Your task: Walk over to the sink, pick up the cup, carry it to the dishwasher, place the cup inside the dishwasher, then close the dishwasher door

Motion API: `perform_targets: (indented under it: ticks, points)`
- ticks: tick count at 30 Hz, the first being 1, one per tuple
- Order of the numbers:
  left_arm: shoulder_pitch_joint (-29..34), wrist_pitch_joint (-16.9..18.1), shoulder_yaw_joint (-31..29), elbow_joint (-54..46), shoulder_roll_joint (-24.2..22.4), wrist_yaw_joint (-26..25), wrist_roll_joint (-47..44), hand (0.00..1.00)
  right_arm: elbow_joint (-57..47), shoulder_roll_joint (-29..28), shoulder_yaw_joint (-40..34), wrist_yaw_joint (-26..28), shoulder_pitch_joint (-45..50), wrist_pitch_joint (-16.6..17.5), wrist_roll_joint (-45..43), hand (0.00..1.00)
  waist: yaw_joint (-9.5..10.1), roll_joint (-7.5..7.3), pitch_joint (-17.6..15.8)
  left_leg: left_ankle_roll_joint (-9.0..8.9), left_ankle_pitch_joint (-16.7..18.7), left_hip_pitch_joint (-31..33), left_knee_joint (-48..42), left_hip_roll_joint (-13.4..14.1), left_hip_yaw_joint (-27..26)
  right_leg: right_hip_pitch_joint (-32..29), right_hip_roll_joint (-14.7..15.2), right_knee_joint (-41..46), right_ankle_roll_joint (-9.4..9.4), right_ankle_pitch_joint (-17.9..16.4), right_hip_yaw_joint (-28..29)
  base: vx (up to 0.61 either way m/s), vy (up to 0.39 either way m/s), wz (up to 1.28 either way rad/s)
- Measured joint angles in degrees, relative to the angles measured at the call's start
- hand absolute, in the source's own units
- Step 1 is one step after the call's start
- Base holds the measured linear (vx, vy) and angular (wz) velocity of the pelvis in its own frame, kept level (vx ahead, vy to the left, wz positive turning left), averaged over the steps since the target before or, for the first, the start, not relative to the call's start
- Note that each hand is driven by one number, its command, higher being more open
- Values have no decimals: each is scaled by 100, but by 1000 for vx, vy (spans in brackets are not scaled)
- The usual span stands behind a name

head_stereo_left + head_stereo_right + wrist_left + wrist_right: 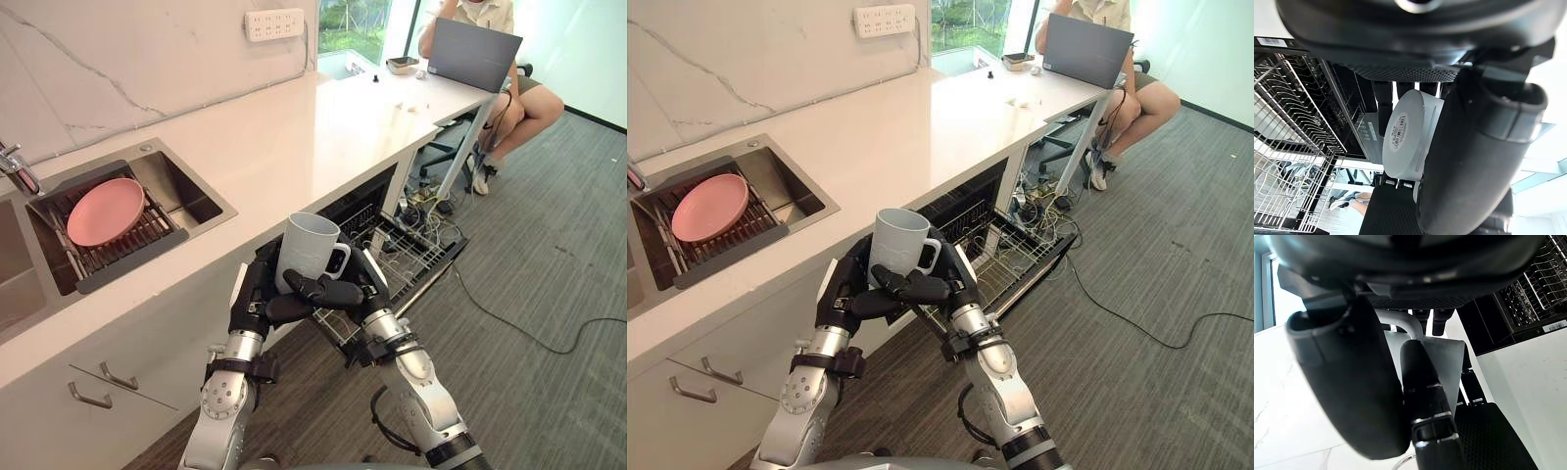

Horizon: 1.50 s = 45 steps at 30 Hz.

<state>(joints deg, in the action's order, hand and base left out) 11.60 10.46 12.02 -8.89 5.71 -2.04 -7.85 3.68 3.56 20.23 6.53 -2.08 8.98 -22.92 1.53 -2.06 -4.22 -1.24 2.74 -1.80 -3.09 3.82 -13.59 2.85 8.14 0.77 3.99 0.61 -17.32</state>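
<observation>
Both hands: my left hand (pixel 253 304) and right hand (pixel 366 286) meet at the centre of the frame, fingers curled round the cup (pixel 312 250) from either side.
Cup: upright and off every surface, mouth up, handle turned toward the frame's right. It sits in front of the counter (pixel 313 127) edge, just left of the open dishwasher (pixel 364 211).
Grip: the left wrist view shows the cup's (pixel 1405 134) base wedged between my palm and thumb. The right wrist view shows my fingers lying across its wall.
Dishwasher: centre right, under the counter, with the wire rack (pixel 411 250) pulled out over the lowered door. I see nothing loaded in the rack.
Sink: at the left of the frame, with a pink plate (pixel 105 211) on the slats inside it.
Stage: I judge the carry is nearly done. Setting the cup in the rack and shutting the door remain.
Risk, handover: if one hand lets go first, the smooth wall may slip through the other.
Risk, placing: the handle or my knuckles could catch the rack wires and tip the cup.
Risk, door: with the rack left out, the door cannot shut.
Risk, footing: the lowered door juts low toward me, so a step could strike it.
Person: seated with a laptop (pixel 473 54) at the upper right, well apart.
</observation>
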Motion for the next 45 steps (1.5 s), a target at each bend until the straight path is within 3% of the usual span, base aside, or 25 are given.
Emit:
perform_targets:
  ticks: [4,5,11,15,16,21,24,30,36,45]
  points:
    - [-25,0,90,1,108,-7,-10,30,76,3,56,-32,-33,-1,-275,90,39,-9,40,-5,-68,-22,97,-12,33,-5,-1,0,0,0,-37,-12,-3,4]
    - [-28,0,95,1,117,-7,-9,30,103,3,65,-32,-48,-1,-332,30,40,-14,46,-5,-69,-21,97,-12,34,-5,-1,1,0,0,-37,0,0,0]
    - [-392,10,342,226,585,-13,-10,30,331,128,159,-64,-237,-61,-1304,30,80,-85,111,-7,-105,76,65,0,83,-4,-26,-114,-5,83,-70,-19,-4,3]
    - [-430,63,458,401,651,-17,4,30,489,184,153,-196,-357,-134,-1420,30,78,-86,111,-8,-115,112,38,14,71,0,-50,-188,-23,155,-57,-36,-5,-2]
    - [-401,95,458,452,638,-26,6,90,490,210,145,-208,-358,-164,-1420,30,73,-86,112,-11,-119,104,38,16,70,1,-50,-177,-23,155,-55,-34,-2,-1]
    - [-138,267,401,397,560,-59,343,90,476,238,145,-136,-356,-282,-1513,30,75,-86,111,-14,-123,81,48,17,57,1,-47,-156,-23,153,-38,-29,3,-1]
    - [83,307,200,274,250,-89,420,90,400,164,126,-129,-336,-313,-1330,30,79,-86,109,-14,-123,83,59,12,59,-6,-44,-157,-21,152,-42,0,0,0]
    - [33,378,37,29,-216,-156,573,90,-252,-316,-311,-144,-137,-312,-51,30,63,-82,94,-14,-123,124,67,-3,135,-4,-32,-164,0,137,-114,12,2,6]
    - [24,385,21,67,-363,-131,569,90,-361,-492,-499,-150,-96,-301,767,30,28,-76,64,-14,-121,134,78,-14,165,-1,-22,-161,27,119,-141,0,2,2]
    - [195,229,24,599,-612,487,550,90,-317,-491,-874,-148,511,-258,1652,30,-22,-71,-124,-7,-117,246,92,-74,331,-11,30,-163,103,67,-323,15,6,10]
